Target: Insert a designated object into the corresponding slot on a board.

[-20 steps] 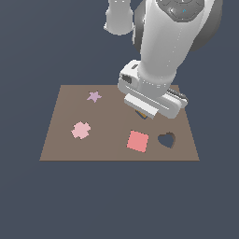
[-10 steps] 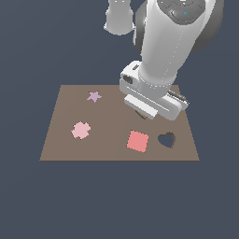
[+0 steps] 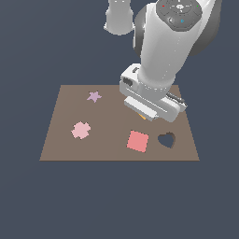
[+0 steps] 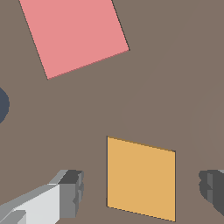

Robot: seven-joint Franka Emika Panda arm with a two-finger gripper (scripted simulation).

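Observation:
The orange-yellow square tile [image 4: 141, 177] lies flat on the brown board [image 4: 175, 87], directly between my fingers. My gripper [image 4: 142, 190] is open: one fingertip [image 4: 70, 192] and the other [image 4: 213, 190] each stand clear of the tile's sides. Thin dark lines run along the tile's edges. The slot is hidden; no open diamond cut-out shows in either view. In the exterior view only a sliver of the tile [image 3: 143, 117] peeks out under the gripper [image 3: 148, 112], low over the board [image 3: 60, 144].
On the board lie a larger red-pink square [image 3: 137, 141], a pale pink cross-shaped piece [image 3: 81, 130] and a small purple star [image 3: 94, 96]. A dark heart-shaped hole [image 3: 166, 140] is cut near the board's front right corner.

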